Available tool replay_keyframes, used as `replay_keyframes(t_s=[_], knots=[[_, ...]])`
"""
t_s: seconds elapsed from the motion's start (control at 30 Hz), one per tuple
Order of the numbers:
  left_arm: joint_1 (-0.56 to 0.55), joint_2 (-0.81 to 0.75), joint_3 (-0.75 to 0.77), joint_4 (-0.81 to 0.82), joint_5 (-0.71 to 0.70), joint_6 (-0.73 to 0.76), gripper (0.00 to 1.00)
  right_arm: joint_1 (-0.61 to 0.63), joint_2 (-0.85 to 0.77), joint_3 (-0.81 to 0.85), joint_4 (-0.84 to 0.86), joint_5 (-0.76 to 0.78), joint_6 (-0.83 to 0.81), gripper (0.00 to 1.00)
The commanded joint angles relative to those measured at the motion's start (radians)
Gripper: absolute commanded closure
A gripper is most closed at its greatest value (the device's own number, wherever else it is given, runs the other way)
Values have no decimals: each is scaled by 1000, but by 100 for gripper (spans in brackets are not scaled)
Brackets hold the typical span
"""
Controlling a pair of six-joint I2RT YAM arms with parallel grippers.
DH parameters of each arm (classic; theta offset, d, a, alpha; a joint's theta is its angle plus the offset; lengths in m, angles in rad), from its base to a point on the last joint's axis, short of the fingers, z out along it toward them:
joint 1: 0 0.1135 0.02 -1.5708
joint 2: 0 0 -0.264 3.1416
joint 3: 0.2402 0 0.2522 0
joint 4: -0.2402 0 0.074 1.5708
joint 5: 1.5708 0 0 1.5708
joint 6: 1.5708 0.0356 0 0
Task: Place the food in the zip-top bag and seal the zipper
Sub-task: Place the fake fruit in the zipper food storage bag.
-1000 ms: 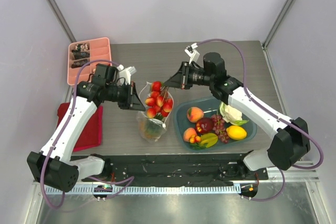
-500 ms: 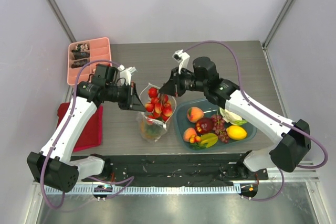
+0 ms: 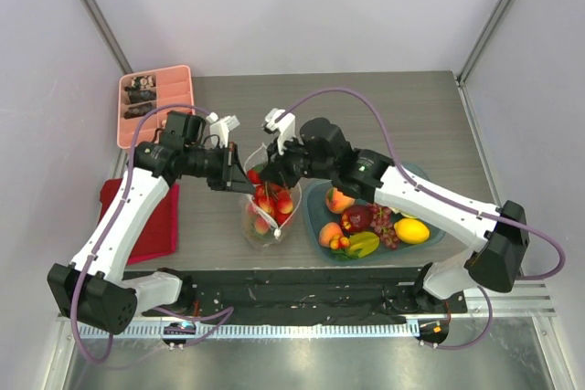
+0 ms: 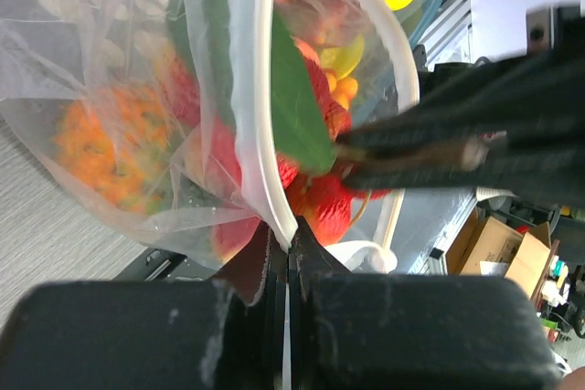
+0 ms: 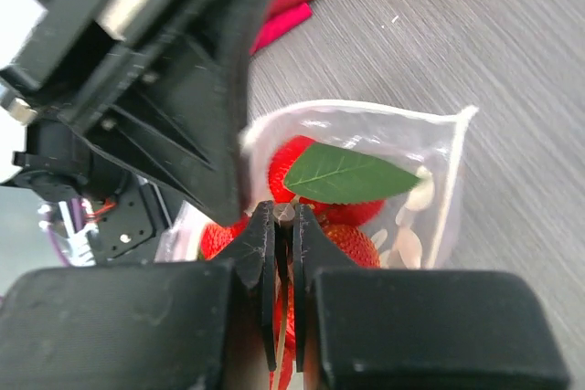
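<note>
Red berries (image 3: 274,200), pinched by right gripper (image 3: 266,174), sit in the bag (image 3: 260,231) left gripper (image 3: 244,184) clamps open; fruit (image 3: 375,221) at 3 o'clock, zipping to go.

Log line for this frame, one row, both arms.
left gripper: shut on zip-top bag rim | right gripper: shut on red berries, in bag mouth | zipper: unsealed | plate: peach, lemon unbagged

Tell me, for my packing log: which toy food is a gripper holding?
The red berry cluster with the green leaf, pinched by the right gripper in the zip-top bag mouth; the fruits on the teal plate lie untouched.
</note>
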Motion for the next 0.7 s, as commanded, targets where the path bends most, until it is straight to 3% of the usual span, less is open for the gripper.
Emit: replay_keyframes(t_s=[0.0, 0.27, 0.47, 0.67], knots=[[4, -3, 15, 59, 50, 7, 100, 66, 19, 87, 2, 163, -87, 99], [2, -6, -1, 101, 65, -16, 100, 94, 62, 81, -57, 223, -118, 99], [4, -21, -8, 93, 61, 14, 100, 92, 99, 119, 64, 381, -72, 99], [4, -26, -17, 74, 94, 31, 100, 94, 25, 90, 217, 477, -74, 99]])
